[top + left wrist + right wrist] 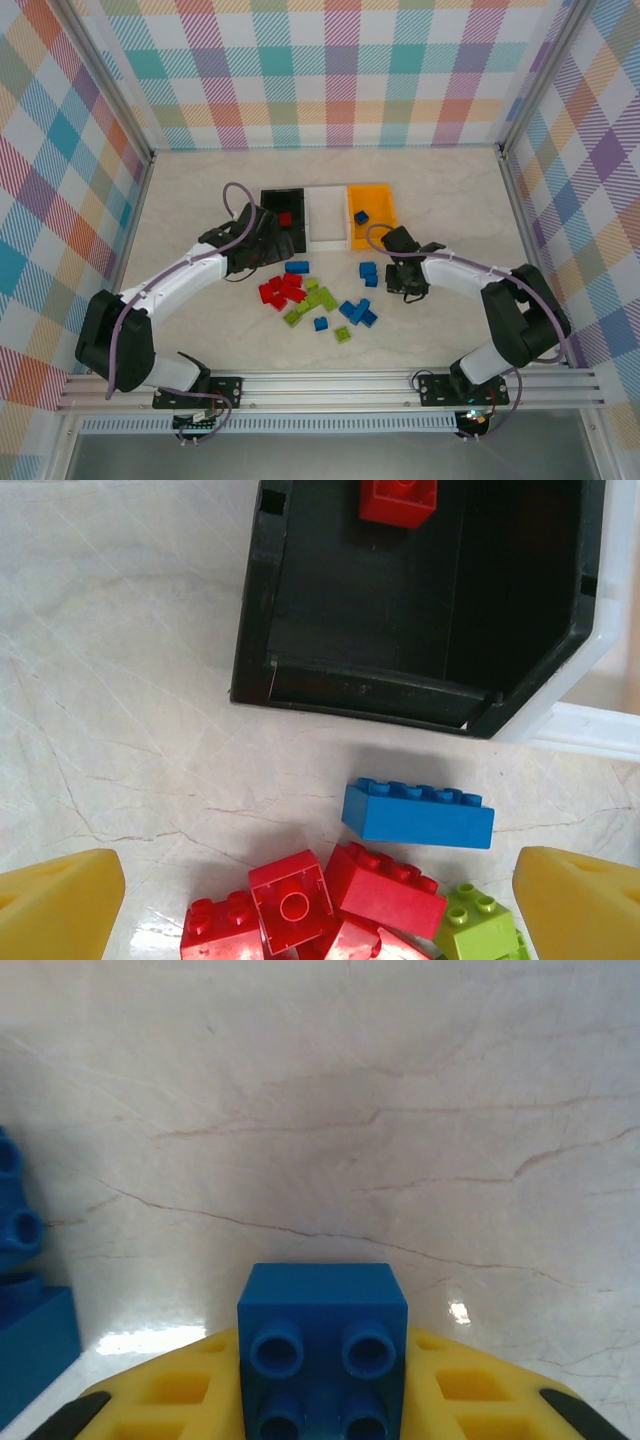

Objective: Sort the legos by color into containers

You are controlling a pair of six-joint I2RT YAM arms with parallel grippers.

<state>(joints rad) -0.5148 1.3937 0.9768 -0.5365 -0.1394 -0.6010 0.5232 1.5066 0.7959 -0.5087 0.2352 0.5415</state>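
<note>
Grips a small blue brick (322,1305) between the yellow fingers of the right end effector (322,1400), near other blue legos (25,1290) on the marbled counter (400,1110). Holds the left end effector (320,905) spread wide over a cluster of red bricks (385,885), just short of a long blue brick (418,813) and the black bin (255,630) with one red brick (398,500) inside

No readable writing
A faint embossed mark on the black bin's (380,695) near wall is too blurred to read.
</note>
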